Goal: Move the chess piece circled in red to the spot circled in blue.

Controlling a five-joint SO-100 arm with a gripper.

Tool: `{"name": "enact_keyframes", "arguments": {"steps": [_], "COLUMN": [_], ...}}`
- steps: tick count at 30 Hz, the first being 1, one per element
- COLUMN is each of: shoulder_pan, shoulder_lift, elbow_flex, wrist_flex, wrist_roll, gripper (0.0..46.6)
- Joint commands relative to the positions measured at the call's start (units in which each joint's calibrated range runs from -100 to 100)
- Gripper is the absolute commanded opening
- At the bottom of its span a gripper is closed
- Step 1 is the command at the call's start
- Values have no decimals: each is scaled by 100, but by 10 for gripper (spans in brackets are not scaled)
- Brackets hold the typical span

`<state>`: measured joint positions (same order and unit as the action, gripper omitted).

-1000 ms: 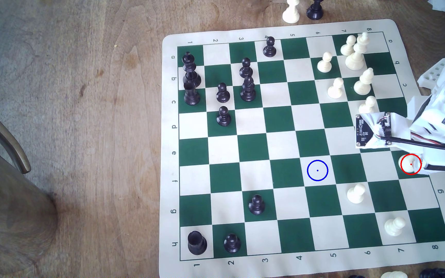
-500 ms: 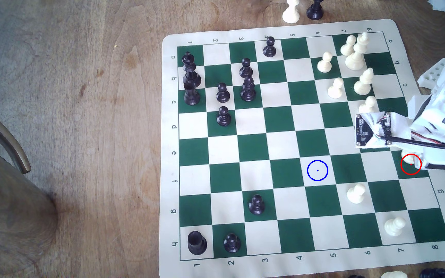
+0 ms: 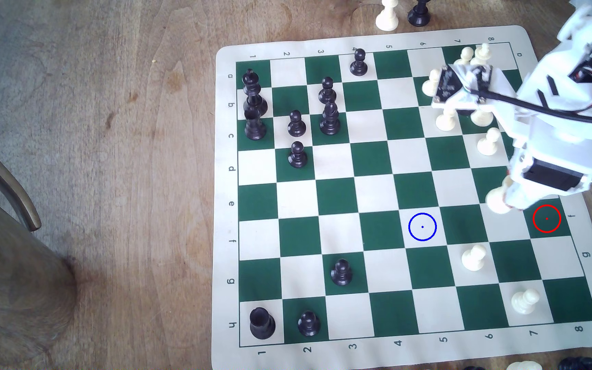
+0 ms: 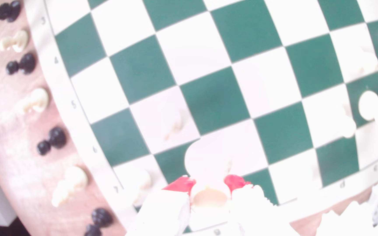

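Rook lifted clear of the board, on its way to the blue ring

The gripper (image 3: pixel 504 199) is clenched on the cream rook (image 3: pixel 498 201), red-tipped fingers (image 4: pixel 181 182) pinching its upper part so the wide base hangs free. It hovers over the squares just beside the red-ringed square (image 3: pixel 546 218), which is bare. The blue-ringed square (image 3: pixel 422 226) lies a few squares toward the exterior view's left. Carrying it high probably keeps it clear of the nearby cream pawn (image 3: pixel 473 257).
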<state>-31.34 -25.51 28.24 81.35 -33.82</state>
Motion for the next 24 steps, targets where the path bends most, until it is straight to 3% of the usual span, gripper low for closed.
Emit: {"name": "enact_keyframes", "arguments": {"steps": [1,15,24], "shoulder_pan": [189,901,776], "shoulder_lift": [98,1601,1949], "elbow_flex": [-358,-685,-739], "wrist_flex": [-437,-1551,-1788], "wrist_roll": [73,259,303], "gripper": [2,2,2]}}
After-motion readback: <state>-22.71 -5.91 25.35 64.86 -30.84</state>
